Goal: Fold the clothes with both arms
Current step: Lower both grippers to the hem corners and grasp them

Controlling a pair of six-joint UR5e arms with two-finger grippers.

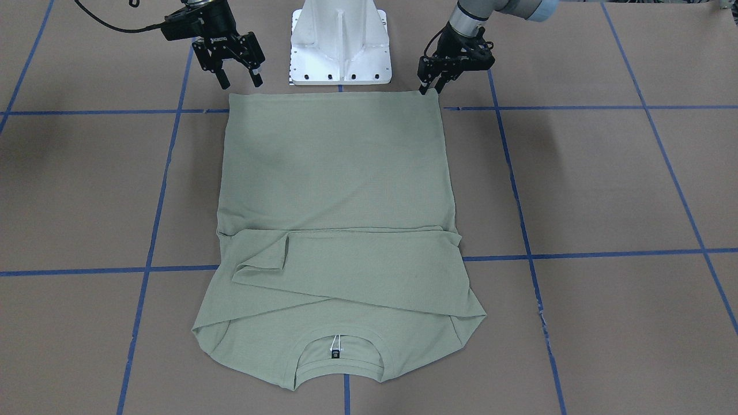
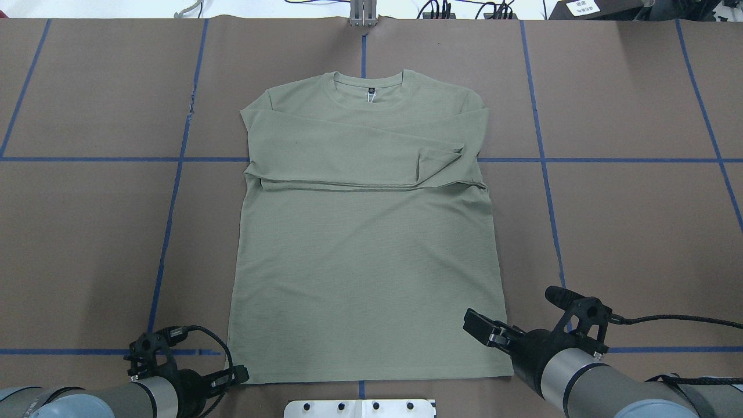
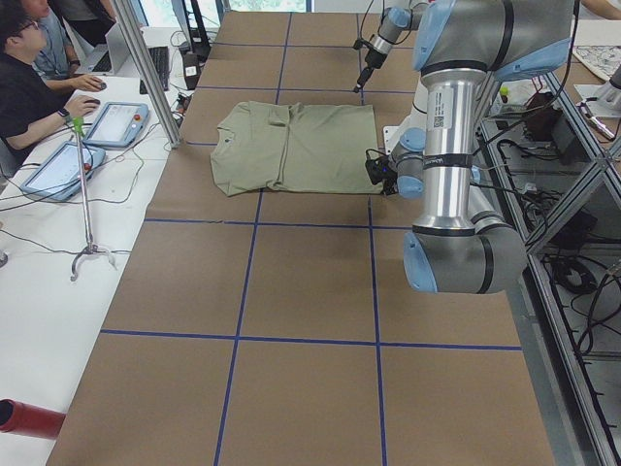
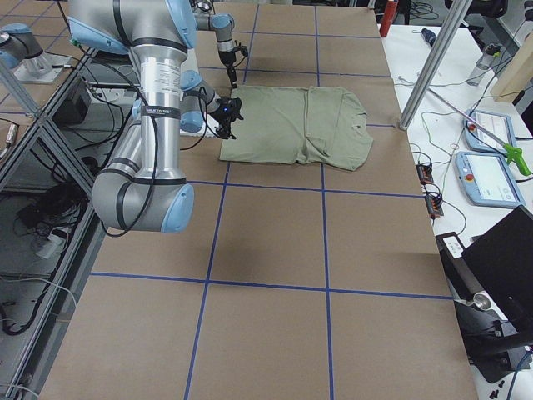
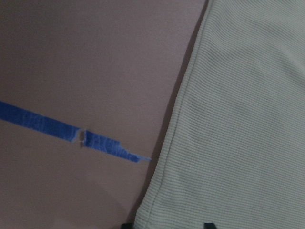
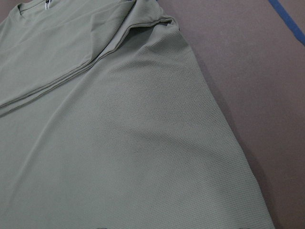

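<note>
The sage-green shirt [image 1: 334,173] [image 2: 365,261] lies flat on the brown table, with its neckline and black label [image 2: 370,90] at the far side. Both sleeves are folded across the chest [image 2: 360,157]. Its hem faces the robot's base. My left gripper [image 1: 431,86] [image 2: 238,374] sits low at the hem's left corner. The left wrist view shows the shirt's edge [image 5: 171,143] running between its two spread fingertips, unpinched. My right gripper [image 1: 239,79] [image 2: 484,331] hovers open just above the hem's right corner, holding nothing. The right wrist view is filled by the shirt's body [image 6: 119,143].
The white pedestal base [image 1: 340,46] stands just behind the hem, between the arms. Blue tape lines [image 2: 174,191] grid the brown table cover. In the exterior left view a person [image 3: 29,87] sits at a side table with tablets [image 3: 116,121], beyond a metal pole [image 3: 146,68].
</note>
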